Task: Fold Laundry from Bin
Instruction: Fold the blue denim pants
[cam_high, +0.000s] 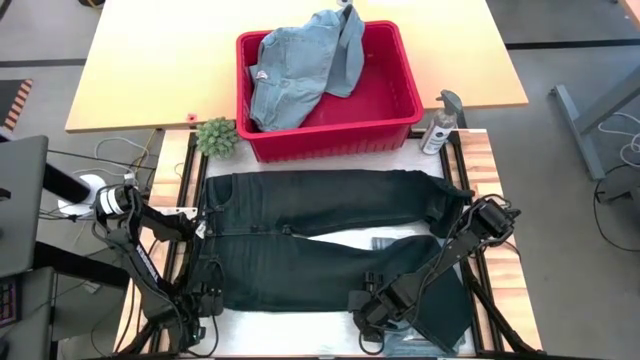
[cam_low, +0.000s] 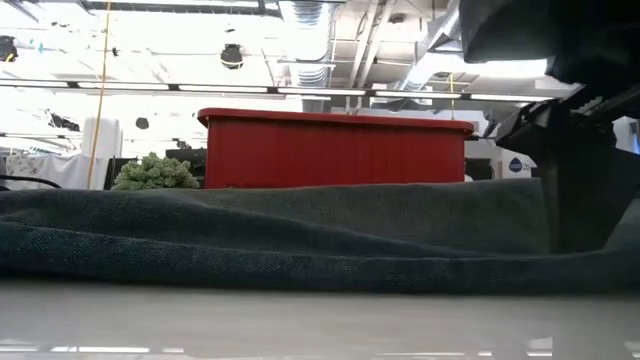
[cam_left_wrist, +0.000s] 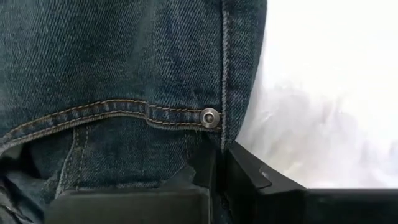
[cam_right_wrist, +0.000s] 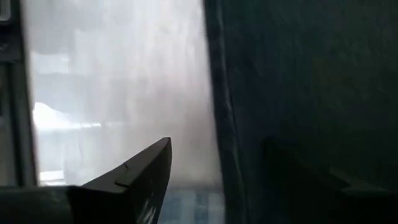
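Observation:
The dark navy trousers (cam_high: 330, 240) lie spread flat across the table, waist end at the left and legs running right; they stretch across the low view (cam_low: 270, 235). My left gripper (cam_high: 205, 232) is shut on their waist end. My right gripper (cam_high: 468, 208) stands open at the near leg's edge; in the right wrist view (cam_right_wrist: 217, 149) one finger is over bare table and the other over the dark cloth (cam_right_wrist: 298, 93). The red bin (cam_high: 400, 110) stands beyond the trousers with a light blue denim garment (cam_high: 300, 70) draped in it and over its far rim. My left gripper pinches the trousers' stitched edge at the waist end (cam_left_wrist: 214, 152), just below a pocket rivet (cam_left_wrist: 210, 117), between its two shut fingers (cam_left_wrist: 249, 180). The fingers come from above, pointing steeply down. The cloth lies flat on the table around the hold.
A small green plant (cam_high: 215, 135) stands by the bin's left near corner and a spray bottle (cam_high: 440, 125) by its right near corner. A strip of bare white table (cam_high: 300, 325) lies in front of the trousers.

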